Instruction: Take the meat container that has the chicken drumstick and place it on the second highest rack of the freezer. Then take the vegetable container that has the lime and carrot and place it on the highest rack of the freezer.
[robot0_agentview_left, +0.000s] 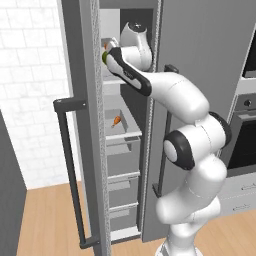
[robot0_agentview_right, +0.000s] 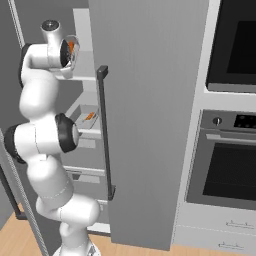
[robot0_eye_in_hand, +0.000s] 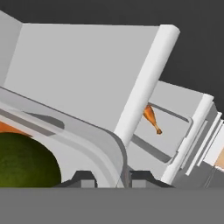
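A white brick wall (robot0_agentview_left: 25, 75), wooden floor (robot0_agentview_left: 45, 220) and black-fronted built-in ovens (robot0_agentview_right: 230, 165) in grey cabinetry (robot0_agentview_right: 150, 100) were recorded.

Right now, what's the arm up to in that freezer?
The arm is reaching into the open freezer at the highest rack, its gripper pinching the clear rim of the vegetable container that holds the lime and a bit of orange carrot. The jaws are nearly shut on the rim. The meat container with the chicken drumstick already sits on the second highest rack.
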